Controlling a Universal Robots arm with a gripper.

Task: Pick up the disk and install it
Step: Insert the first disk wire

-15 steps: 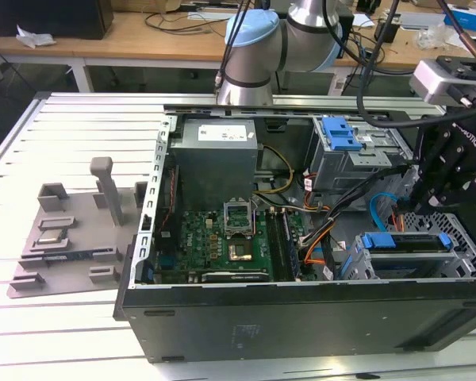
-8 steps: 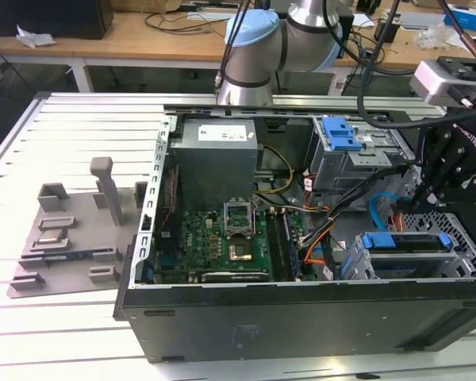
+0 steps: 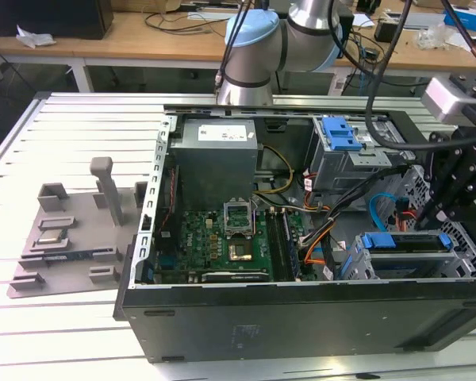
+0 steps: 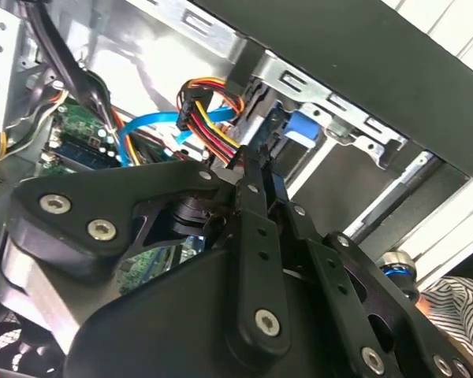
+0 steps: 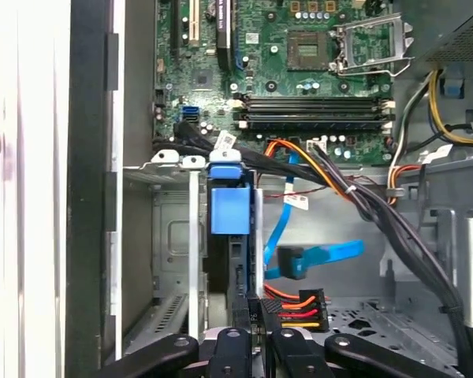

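Observation:
The disk stands on edge in the drive cage at the open computer case's corner, on the exterior view's right; its blue frame and dark edge show in the first wrist view, seated in a slot between metal rails. My gripper hangs just behind the disk's rear end, its two black fingers pressed together with nothing visible between them. Whether the tips touch the disk I cannot tell. In the exterior view the gripper sits above the cage.
A red-yellow power connector and a blue flat cable hang loose right beside the fingers. The case also holds the motherboard, a grey power supply box and a second blue-latched bay. A grey fixture lies outside.

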